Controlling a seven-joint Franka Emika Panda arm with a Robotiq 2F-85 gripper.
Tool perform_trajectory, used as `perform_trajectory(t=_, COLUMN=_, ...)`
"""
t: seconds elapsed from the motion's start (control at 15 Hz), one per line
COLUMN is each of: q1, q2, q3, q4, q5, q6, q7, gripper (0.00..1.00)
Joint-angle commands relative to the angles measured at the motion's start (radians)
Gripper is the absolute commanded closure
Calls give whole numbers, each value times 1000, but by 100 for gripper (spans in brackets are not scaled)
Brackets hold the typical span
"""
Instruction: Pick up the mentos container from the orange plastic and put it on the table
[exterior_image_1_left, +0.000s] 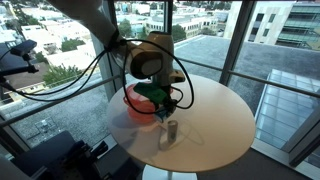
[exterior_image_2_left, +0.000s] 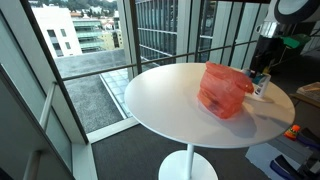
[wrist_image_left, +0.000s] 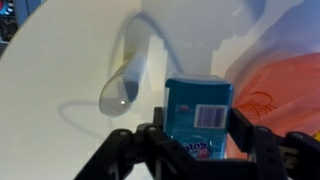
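1. Gripper (wrist_image_left: 198, 143) pinches the mentos container (wrist_image_left: 198, 112) between its two dark fingers (wrist_image_left: 150, 140), one pressed to each side wall.
2. In the wrist view the mentos container is a small squat teal-blue tub. A white barcode label sits on the face towards the camera, and part of its brand lettering shows near the lower edge.
3. It is outside the orange plastic (wrist_image_left: 285, 90), just beside its wall, over the pale top of the table (wrist_image_left: 60, 60). Its base is clear of the table.
4. In both exterior views the orange plastic (exterior_image_2_left: 222, 90) is a translucent red-orange bag standing on the table (exterior_image_2_left: 170, 100), with the gripper (exterior_image_2_left: 262, 76) close beside its rim.
5. The grey cylinder (exterior_image_1_left: 170, 132) stands upright near the orange plastic (exterior_image_1_left: 135, 100). In the wrist view the held container lies between the two.
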Motion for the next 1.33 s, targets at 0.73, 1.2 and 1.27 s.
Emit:
perform_trajectory(t=0.73, q1=-36, q2=116, q3=28, q4=-15, q5=15, q6=86, q7=-131, gripper=60)
perform_trajectory(t=1.2, q1=-37, q2=115, q3=53, q4=-3, q5=18, q6=103, q7=-172, gripper=60)
perform_trajectory(t=1.27, q1=-36, q2=119, q3=57, q4=3, q5=18, q6=105, q7=-175, gripper=60)
